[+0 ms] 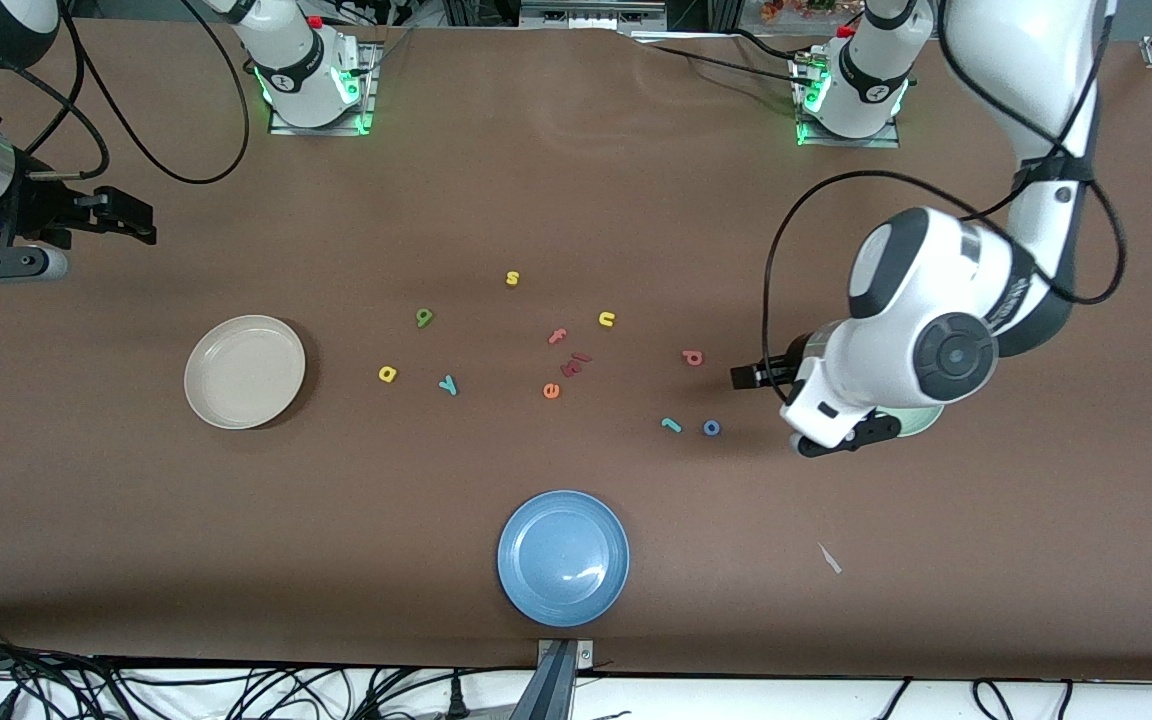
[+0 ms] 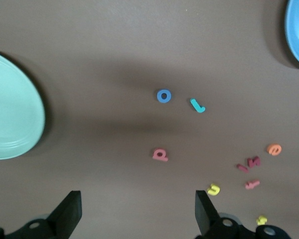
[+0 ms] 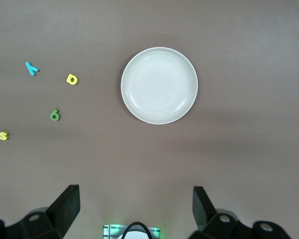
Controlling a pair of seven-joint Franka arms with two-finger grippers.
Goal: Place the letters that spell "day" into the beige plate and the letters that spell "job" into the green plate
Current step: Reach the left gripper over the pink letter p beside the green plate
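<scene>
Three round shallow plates sit on the brown tabletop (image 1: 576, 180). The beige plate (image 1: 244, 371) lies toward the right arm's end. The green plate (image 2: 10, 107) lies toward the left arm's end, mostly hidden under that arm. A blue plate (image 1: 563, 557) lies nearest the front camera.

The left end effector (image 2: 137, 211) hangs spread and empty above bare tabletop beside the green plate. The right end effector (image 3: 134, 209) hangs spread and empty at its end of the tabletop.

Twelve small foam letters are scattered between the plates. The yellow d (image 1: 387, 374), olive-green a (image 1: 424, 317) and teal y (image 1: 448, 384) lie near the beige plate. The teal j (image 1: 671, 425), blue o (image 1: 711, 428) and red-pink b (image 1: 693, 357) lie near the green plate.

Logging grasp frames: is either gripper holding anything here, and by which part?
Nothing is held. The left gripper and the right gripper are both open and empty.
</scene>
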